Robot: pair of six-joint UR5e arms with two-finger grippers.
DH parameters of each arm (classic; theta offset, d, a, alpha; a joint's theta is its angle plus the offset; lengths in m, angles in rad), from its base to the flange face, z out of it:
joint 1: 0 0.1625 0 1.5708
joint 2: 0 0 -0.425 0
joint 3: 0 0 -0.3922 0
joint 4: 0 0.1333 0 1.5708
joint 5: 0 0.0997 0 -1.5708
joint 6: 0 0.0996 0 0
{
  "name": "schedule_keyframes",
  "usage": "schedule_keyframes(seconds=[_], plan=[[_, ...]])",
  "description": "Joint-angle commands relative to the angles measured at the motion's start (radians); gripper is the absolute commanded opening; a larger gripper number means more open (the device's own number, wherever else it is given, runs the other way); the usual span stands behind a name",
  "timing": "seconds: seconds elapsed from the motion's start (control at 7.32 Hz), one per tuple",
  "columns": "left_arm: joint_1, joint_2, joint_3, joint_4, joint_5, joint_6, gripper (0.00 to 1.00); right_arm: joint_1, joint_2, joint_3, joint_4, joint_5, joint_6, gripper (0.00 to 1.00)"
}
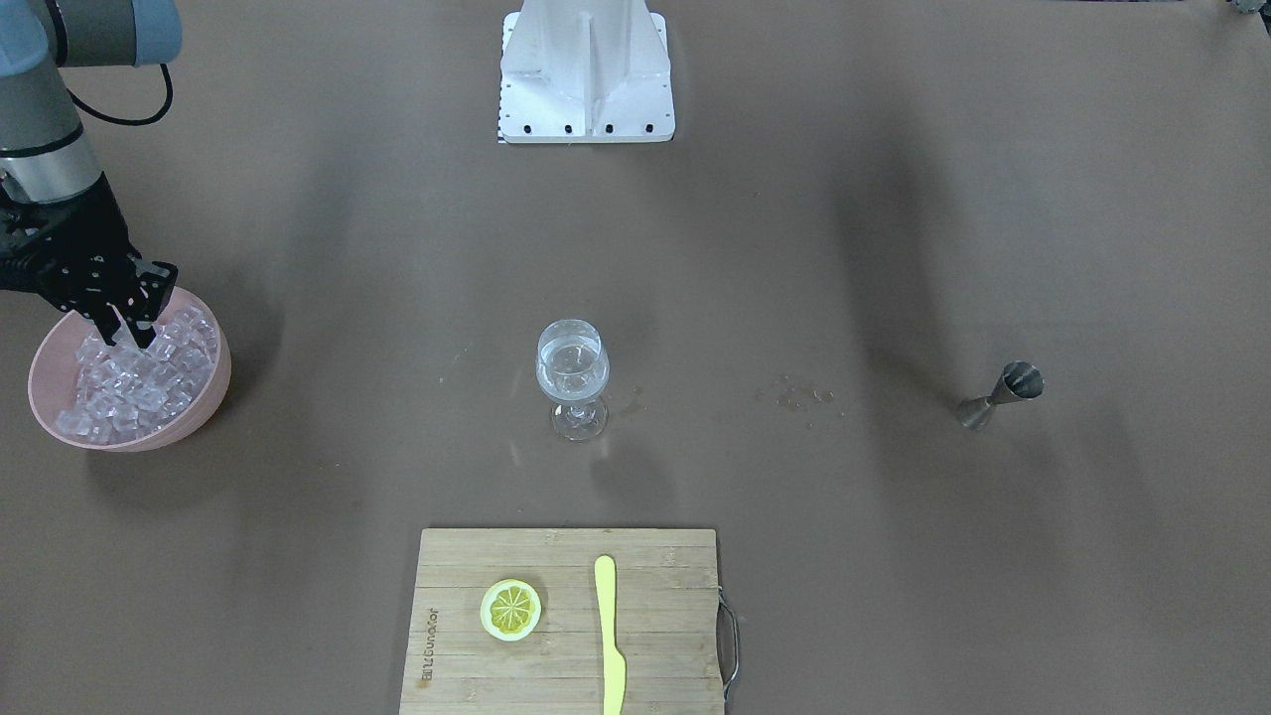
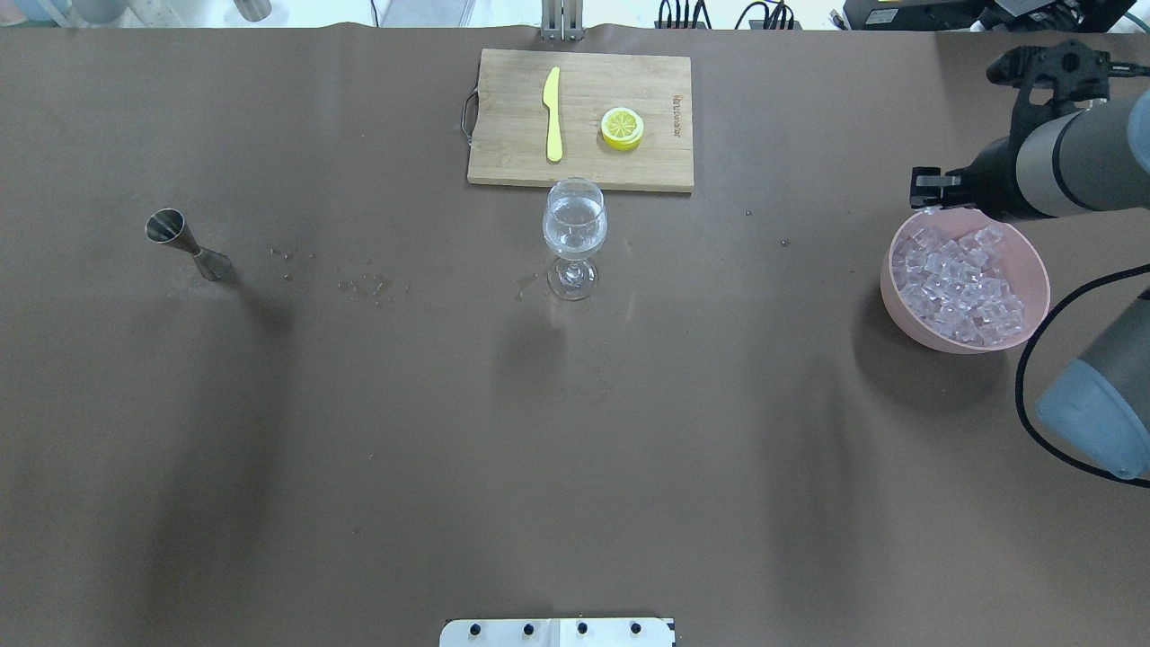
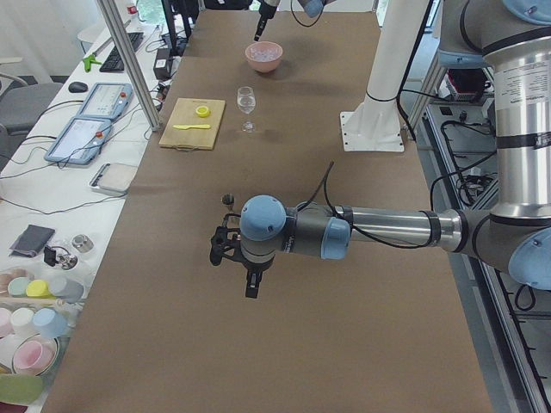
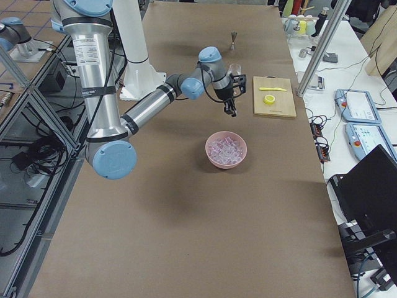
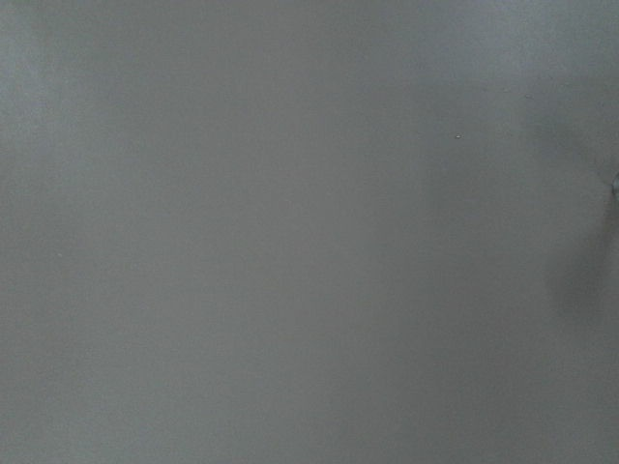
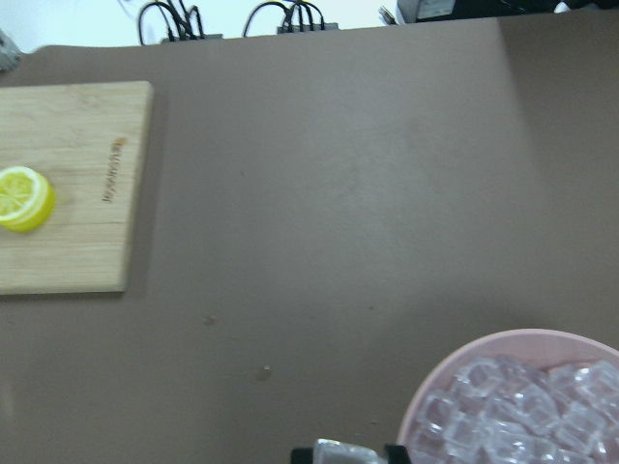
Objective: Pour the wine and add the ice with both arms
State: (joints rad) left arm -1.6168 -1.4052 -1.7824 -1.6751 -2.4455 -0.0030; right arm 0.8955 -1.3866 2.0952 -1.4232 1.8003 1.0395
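The right arm (image 1: 35, 119) is cut off by the frame edge in both the front and overhead views. Its jaws hang at the rim of a pink bowl (image 1: 206, 405), on the side toward the glass (image 2: 574, 238). From overhead they show at the end of the forearm. From the front the two black tips show a narrow gap, and in the right wrist view only their ends show at the bottom edge, with something pale and glossy between them. They are clamped on a cube.

The ice (image 1: 129, 382) fills the bowl. The wine (image 1: 573, 367) sits in the glass at mid-bench, and its level is hard to make out.

The left arm (image 3: 387, 228) shows only in the left side view, stretched low over the bench (image 1: 894, 546). I cannot tell how its jaws stand, and its wrist camera gives nothing but blurred grey surface.

A metal measure (image 1: 998, 395) stands well apart from the glass, with faint droplets (image 1: 799, 395) between them. A lemon slice (image 1: 511, 609) and a yellow knife (image 1: 610, 636) lie on a cutting board (image 1: 665, 616), which the front view crops at the bottom.
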Motion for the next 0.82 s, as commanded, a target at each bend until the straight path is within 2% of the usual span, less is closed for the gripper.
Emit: schedule_keyframes(seconds=[0.0,0.14,0.41,0.68], plan=[[0.0,-0.012,0.0,0.005,0.002,-0.002,0.98,-0.079,0.125,-0.021,-0.005,-0.008,0.133,0.0],[-0.002,-0.008,-0.003,0.003,0.005,0.0,0.98,-0.133,0.197,-0.044,-0.009,-0.048,0.21,0.0],[-0.002,0.0,-0.005,0.003,0.0,0.0,0.98,-0.263,0.39,-0.061,-0.246,-0.222,0.324,0.0],[-0.002,0.0,-0.005,0.003,0.0,-0.002,0.98,-0.286,0.547,-0.179,-0.318,-0.246,0.41,0.0]])
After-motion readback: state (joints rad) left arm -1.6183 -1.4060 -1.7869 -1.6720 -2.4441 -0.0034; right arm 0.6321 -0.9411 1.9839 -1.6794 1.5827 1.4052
